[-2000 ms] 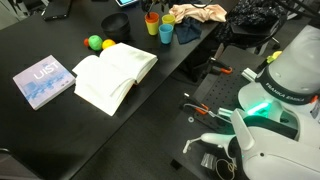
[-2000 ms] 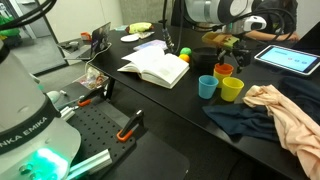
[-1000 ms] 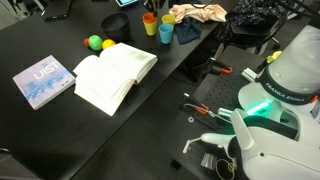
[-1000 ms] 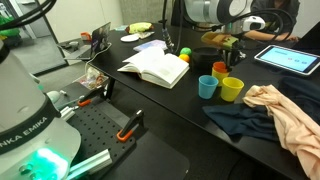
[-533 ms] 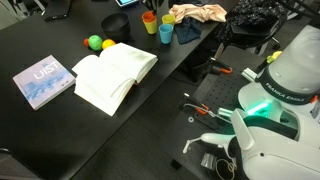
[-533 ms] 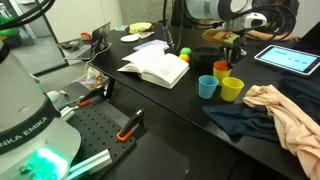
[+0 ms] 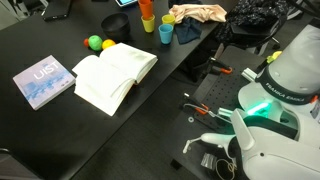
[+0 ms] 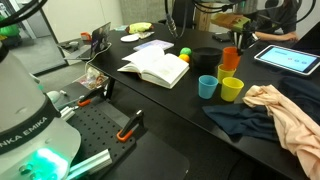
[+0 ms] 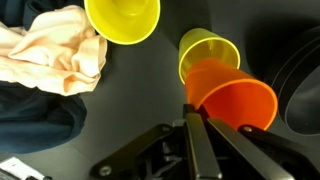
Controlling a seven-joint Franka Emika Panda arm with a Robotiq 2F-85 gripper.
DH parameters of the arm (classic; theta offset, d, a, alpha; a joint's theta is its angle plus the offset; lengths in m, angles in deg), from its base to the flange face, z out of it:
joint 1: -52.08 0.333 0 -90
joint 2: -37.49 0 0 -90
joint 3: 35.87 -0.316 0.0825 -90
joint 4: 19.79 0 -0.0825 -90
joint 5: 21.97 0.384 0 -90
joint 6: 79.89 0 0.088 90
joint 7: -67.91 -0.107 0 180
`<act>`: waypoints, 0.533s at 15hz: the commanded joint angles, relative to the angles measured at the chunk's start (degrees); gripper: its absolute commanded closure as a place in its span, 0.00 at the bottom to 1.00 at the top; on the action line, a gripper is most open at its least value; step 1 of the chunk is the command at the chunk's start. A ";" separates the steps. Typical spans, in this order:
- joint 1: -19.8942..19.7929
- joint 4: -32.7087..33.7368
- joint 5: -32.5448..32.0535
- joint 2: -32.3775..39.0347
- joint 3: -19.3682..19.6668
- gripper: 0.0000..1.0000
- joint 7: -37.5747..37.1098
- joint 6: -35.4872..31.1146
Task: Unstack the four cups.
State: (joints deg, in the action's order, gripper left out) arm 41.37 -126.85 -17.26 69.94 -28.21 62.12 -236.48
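Orange cup [image 9: 232, 98] sits lower right in the wrist view, hanging over the yellow cup [image 9: 205, 50]. I can't tell if it's fully clear, so I'd go straight up until it is. Then carry it level to bare table [image 9: 130, 100], away from the lime cup [image 9: 122, 18] and the blue cup [image 8: 207, 86] in an exterior view. Gripper [image 9: 200, 120] is at bottom centre with jaws nearly closed, pinching the orange cup's rim wall and touching nothing else.
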 commanded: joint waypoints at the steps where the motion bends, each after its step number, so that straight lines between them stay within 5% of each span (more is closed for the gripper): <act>1: -1.14 -1.44 1.74 -0.44 -1.69 0.97 1.68 -0.65; 8: -0.33 -1.04 0.45 -3.13 -1.60 0.97 2.42 1.41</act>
State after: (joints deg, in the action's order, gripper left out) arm 41.10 -127.42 -16.89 69.64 -29.43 62.77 -236.49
